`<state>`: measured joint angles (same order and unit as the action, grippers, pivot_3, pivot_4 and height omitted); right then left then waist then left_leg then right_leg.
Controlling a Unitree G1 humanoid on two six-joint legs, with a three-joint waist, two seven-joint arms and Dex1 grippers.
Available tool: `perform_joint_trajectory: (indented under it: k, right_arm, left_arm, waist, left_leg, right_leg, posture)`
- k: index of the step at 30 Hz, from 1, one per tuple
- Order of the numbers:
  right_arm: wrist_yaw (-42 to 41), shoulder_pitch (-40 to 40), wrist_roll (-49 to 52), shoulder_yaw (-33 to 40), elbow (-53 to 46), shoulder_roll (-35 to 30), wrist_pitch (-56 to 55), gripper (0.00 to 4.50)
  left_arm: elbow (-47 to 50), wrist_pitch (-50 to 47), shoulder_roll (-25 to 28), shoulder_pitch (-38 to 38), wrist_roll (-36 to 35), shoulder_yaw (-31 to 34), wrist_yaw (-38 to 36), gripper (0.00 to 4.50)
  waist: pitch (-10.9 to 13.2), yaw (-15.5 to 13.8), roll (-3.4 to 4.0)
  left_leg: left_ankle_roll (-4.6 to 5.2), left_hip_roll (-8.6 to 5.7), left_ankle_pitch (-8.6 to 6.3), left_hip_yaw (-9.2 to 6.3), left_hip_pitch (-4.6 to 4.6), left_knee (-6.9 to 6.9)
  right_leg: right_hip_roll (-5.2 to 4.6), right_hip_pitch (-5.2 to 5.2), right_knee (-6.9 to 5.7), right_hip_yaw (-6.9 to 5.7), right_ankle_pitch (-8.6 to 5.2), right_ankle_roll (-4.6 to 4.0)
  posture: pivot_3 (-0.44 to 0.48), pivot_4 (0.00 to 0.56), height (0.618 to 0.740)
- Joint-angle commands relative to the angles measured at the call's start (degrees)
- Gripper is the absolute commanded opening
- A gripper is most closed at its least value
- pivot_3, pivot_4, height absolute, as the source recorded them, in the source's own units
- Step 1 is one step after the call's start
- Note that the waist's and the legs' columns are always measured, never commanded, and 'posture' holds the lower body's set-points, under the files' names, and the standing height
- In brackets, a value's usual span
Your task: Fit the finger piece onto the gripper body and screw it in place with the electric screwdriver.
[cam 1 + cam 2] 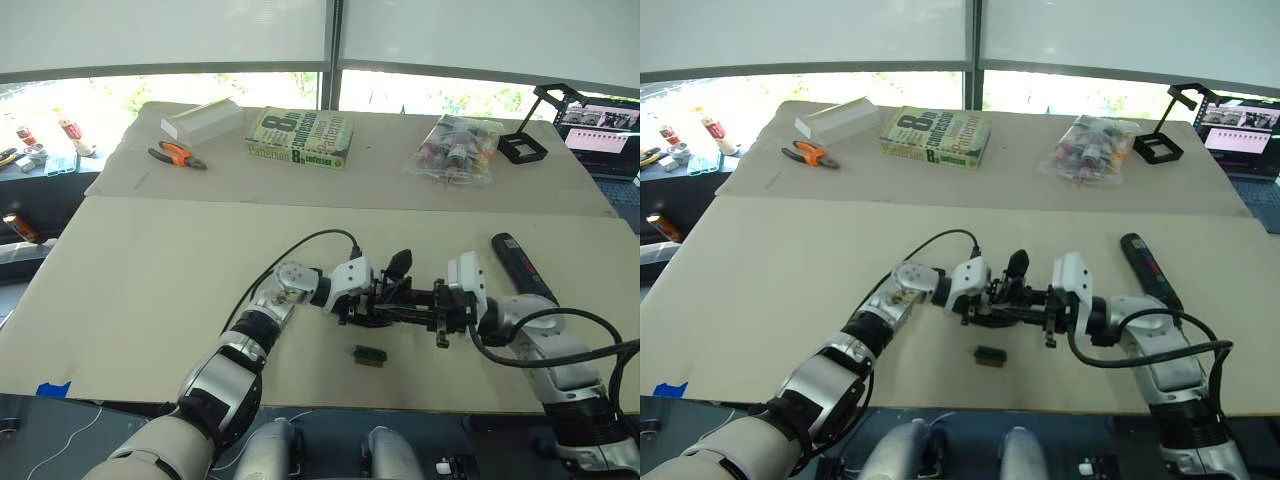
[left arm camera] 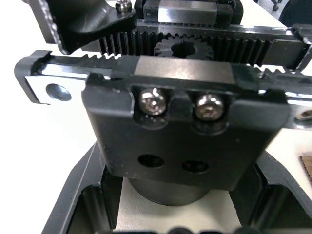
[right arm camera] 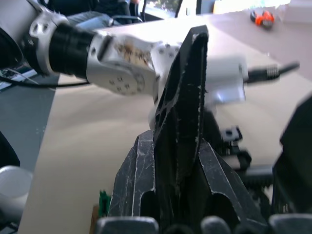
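On a tan table (image 1: 150, 270), the left gripper (image 1: 365, 300) clamps the gripper body (image 2: 180, 146) mid-table. The right gripper (image 3: 175, 195) pinches the finger piece (image 3: 183, 107) beside it. The electric screwdriver (image 1: 522, 265) lies near. A misaligned approach could jam the piece.

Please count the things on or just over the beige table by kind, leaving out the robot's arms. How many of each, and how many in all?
Hand tools: 2 (pliers, electric screwdriver)
Gripper parts: 2 (gripper body, finger piece)
Book: 1
White box: 1
Bag of small items: 1
Black stand: 1
Green-topped block: 1
Total: 9
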<state>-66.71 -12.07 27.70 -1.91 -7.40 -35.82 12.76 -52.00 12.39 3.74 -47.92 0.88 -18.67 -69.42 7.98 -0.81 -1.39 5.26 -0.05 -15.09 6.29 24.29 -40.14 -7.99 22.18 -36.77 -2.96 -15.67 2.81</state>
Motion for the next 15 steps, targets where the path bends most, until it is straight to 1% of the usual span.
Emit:
perform_joint_trajectory:
  k: [1,15]
  right_arm:
    - [-0.8,0.0,-0.5,0.2,-0.1,-0.2,-1.7,0.36]
    - [-1.0,1.8,-1.0,1.2,2.3,-1.3,-0.2,0.36]
  left_arm:
    - [0.5,-0.4,0.4,0.5,0.8,0.0,0.3,2.35]
    - [0.6,-0.3,0.5,0.5,0.7,0.0,0.2,2.35]
  waist:
    - [0.0,0.0,0.00]
    - [0.0,0.0,0.00]
  left_leg:
    - [0.00,0.00,0.00,0.00,0.00,0.00]
    - [0.01,0.00,0.00,0.00,-0.01,0.00]
  right_leg:
    - [0.00,0.00,0.00,-0.01,0.00,0.00]
    - [0.09,-0.02,0.00,-0.05,0.00,0.00]
  posture:
    - [0.000,0.150,0.740]
    - [0.000,0.150,0.740]
